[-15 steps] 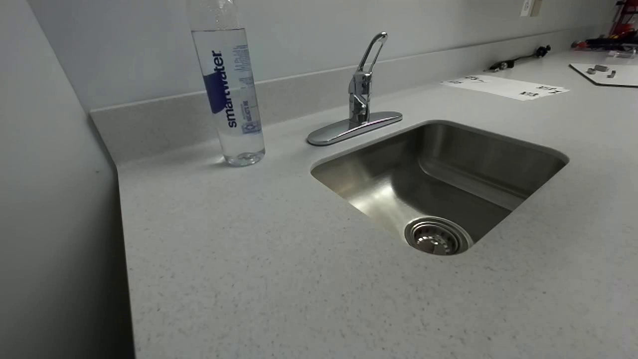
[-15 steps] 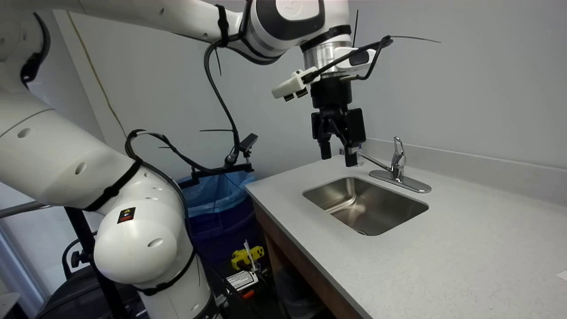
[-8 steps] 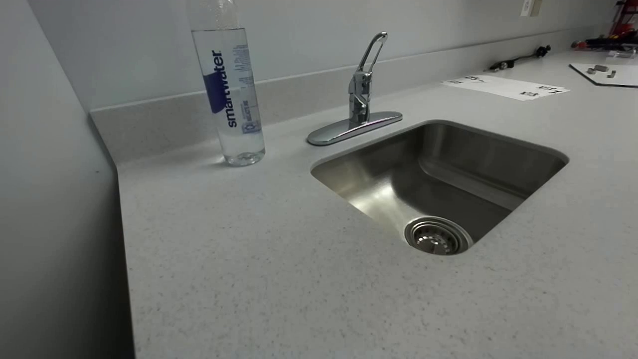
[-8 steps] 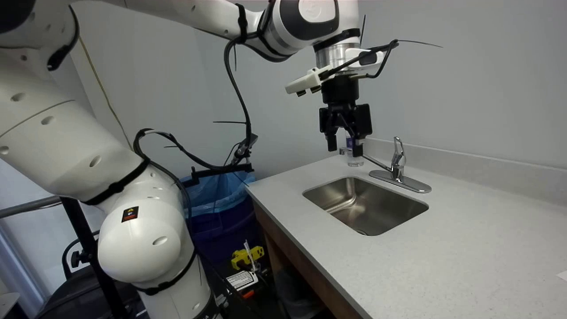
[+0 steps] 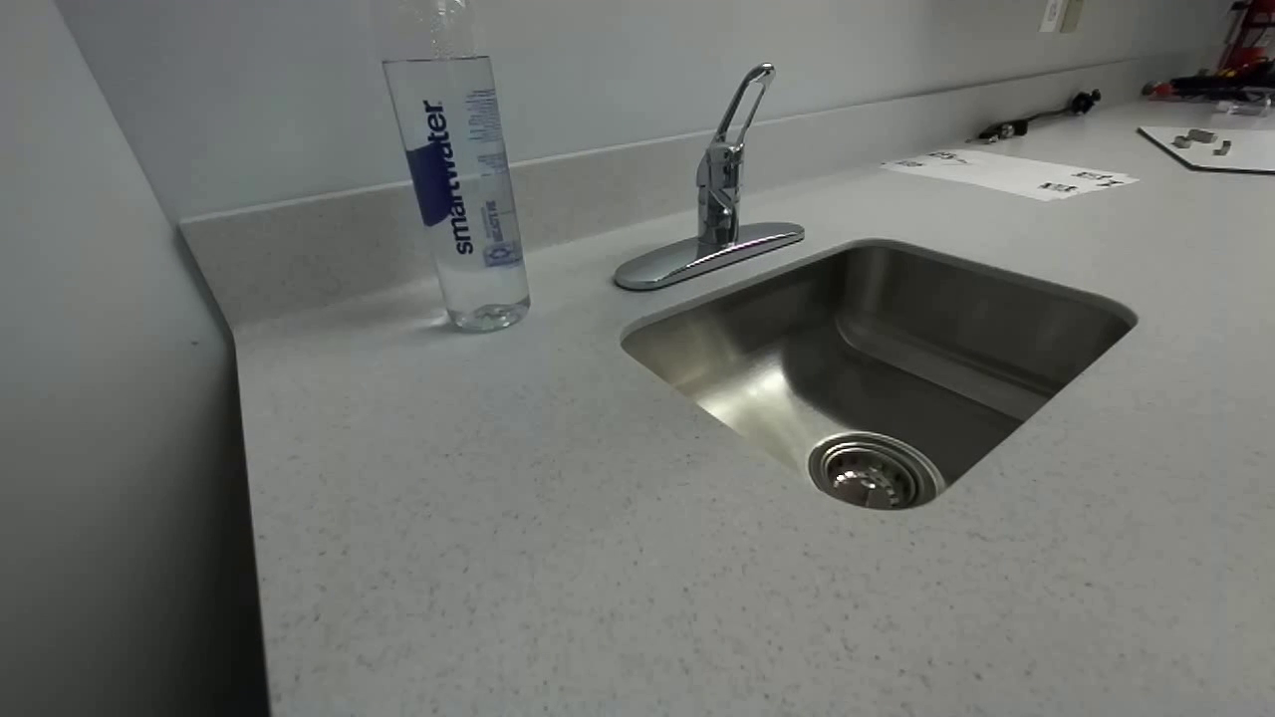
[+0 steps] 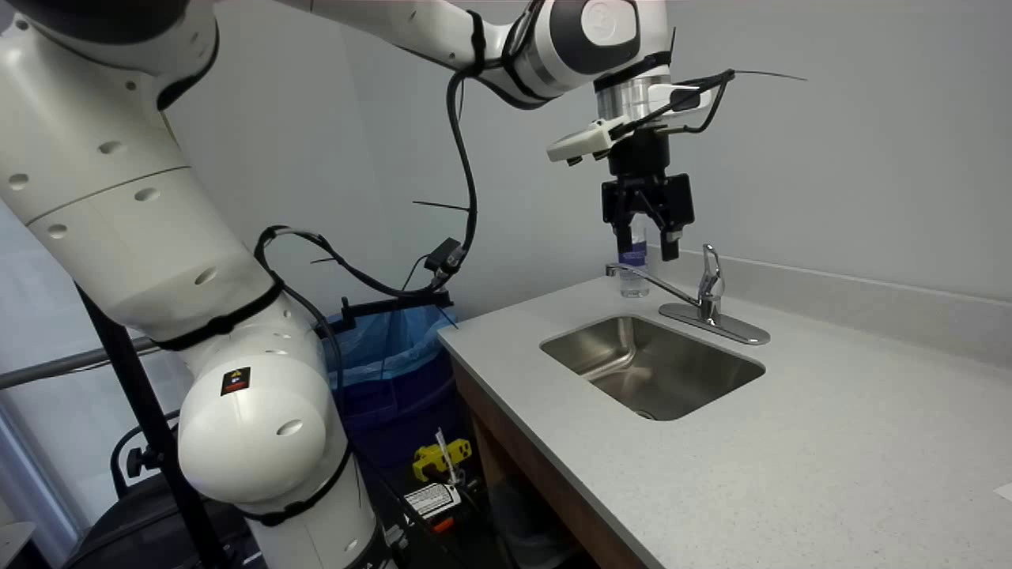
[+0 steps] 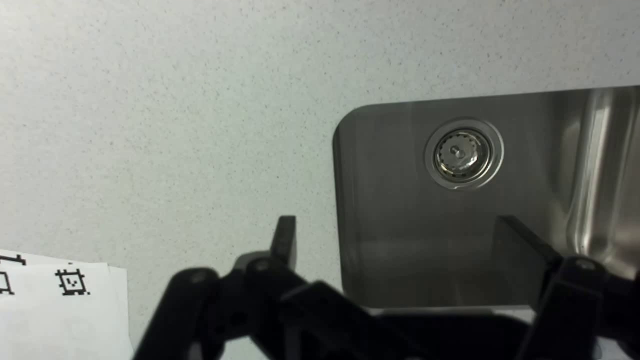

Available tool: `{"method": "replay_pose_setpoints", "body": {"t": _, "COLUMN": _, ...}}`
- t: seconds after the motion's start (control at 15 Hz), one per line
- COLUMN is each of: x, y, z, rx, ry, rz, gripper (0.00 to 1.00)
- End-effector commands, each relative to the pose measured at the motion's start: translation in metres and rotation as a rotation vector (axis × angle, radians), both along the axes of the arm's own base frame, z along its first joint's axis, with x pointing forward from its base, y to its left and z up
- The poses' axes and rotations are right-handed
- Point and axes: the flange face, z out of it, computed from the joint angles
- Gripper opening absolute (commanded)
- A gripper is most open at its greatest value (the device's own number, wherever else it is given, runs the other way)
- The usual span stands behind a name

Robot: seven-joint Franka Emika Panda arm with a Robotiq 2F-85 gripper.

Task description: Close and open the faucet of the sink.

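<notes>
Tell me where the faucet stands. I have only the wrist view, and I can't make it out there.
Observer: In an exterior view, the faucet stands between the sink and the wall.
Operator: Report what else is near it.
Observer: A water bottle stands on the counter, left of the faucet in that same view.
Operator: Check whether the claw touches the handle.
Observer: It doesn't: in an exterior view, a gap shows between the claw and the upward-pointing handle.
</notes>
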Motion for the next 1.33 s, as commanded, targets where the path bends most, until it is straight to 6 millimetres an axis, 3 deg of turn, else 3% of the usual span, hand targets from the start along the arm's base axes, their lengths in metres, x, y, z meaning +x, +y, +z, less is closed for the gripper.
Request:
{"method": "replay_pose_setpoints", "body": {"t": 0.0, "x": 0.038, "y": 0.008, "z": 0.003, "rx": 0.022, "ry": -0.020, "rz": -0.031, "gripper": 1.00}}
{"method": "replay_pose_setpoints", "body": {"t": 0.33, "x": 0.066, "y": 0.014, "z": 0.003, "rx": 0.056, "ry": -0.028, "rz": -0.073, "gripper": 1.00}}
{"method": "replay_pose_setpoints", "body": {"t": 0.4, "x": 0.052, "y": 0.009, "z": -0.002, "rx": 0.028, "ry": -0.023, "rz": -0.050, "gripper": 1.00}}
{"method": "replay_pose_setpoints", "body": {"t": 0.6, "x": 0.061, "y": 0.011, "z": -0.003, "rx": 0.042, "ry": -0.025, "rz": -0.057, "gripper": 1.00}}
{"method": "replay_pose_setpoints", "body": {"t": 1.27, "x": 0.064, "y": 0.014, "z": -0.007, "rx": 0.038, "ry": -0.016, "rz": -0.057, "gripper": 1.00}}
